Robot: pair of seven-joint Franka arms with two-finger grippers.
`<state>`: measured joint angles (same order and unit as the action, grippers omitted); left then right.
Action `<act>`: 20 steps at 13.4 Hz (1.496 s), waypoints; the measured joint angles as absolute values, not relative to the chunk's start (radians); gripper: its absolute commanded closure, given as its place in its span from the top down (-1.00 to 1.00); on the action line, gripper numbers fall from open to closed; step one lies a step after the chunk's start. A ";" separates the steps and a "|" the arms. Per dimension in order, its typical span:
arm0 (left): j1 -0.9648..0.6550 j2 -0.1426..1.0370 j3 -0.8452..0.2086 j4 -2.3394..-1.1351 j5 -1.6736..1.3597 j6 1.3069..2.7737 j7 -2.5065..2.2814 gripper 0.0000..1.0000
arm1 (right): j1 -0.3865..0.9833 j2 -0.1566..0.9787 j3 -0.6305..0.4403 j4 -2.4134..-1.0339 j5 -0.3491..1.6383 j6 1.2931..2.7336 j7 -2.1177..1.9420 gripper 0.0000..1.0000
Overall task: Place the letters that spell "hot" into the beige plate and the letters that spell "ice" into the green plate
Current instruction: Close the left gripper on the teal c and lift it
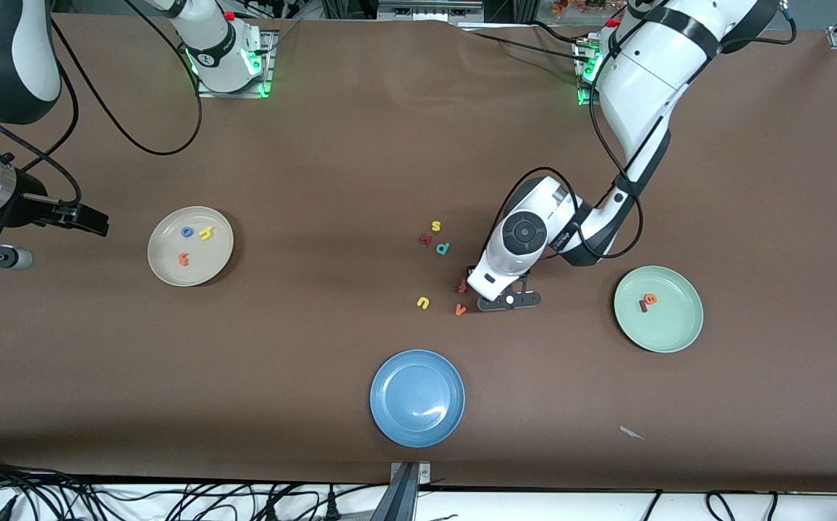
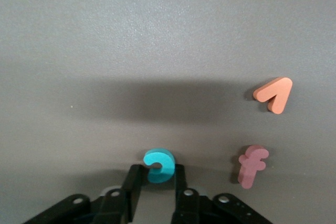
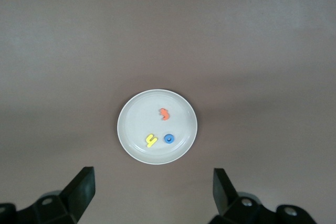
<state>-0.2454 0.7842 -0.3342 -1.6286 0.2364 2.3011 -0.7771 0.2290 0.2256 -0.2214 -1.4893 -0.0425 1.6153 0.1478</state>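
Left gripper (image 2: 157, 184) is low on the table, teal c (image 2: 159, 165) between its fingers; salmon f (image 2: 252, 165) and orange v (image 2: 274, 94) crowd one side. Bare brown table (image 1: 360, 145) lies toward the bases.

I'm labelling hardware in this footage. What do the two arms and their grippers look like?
Both arms are glossy white with black joint bands, loose black cables trailing along them, and green lights at their bases. The left gripper has a white body and black fingers; the right gripper has black wedge-shaped fingers.
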 measured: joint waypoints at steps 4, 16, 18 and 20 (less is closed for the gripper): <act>-0.245 0.784 -0.332 -1.625 0.236 2.299 -0.777 -0.71 | 0.229 0.226 -0.221 -1.489 -0.042 1.616 0.148 0.99; -0.243 0.784 -0.324 -1.595 0.237 2.251 -0.776 -0.18 | 0.223 0.226 -0.228 -1.488 -0.013 1.620 0.148 0.99; -0.243 0.784 -0.322 -1.595 0.237 2.245 -0.776 -0.16 | 0.210 0.226 -0.221 -1.487 -0.012 1.620 0.150 0.99; -0.243 0.784 -0.316 -1.595 0.237 2.241 -0.775 -0.13 | 0.136 0.226 -0.147 -1.486 -0.012 1.620 0.150 0.99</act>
<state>-0.2427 0.7843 -0.3163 -1.5951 0.2370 2.2406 -0.7746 0.1360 0.2260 -0.1468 -1.4860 -0.0119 1.6199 0.1498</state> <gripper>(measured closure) 0.581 0.004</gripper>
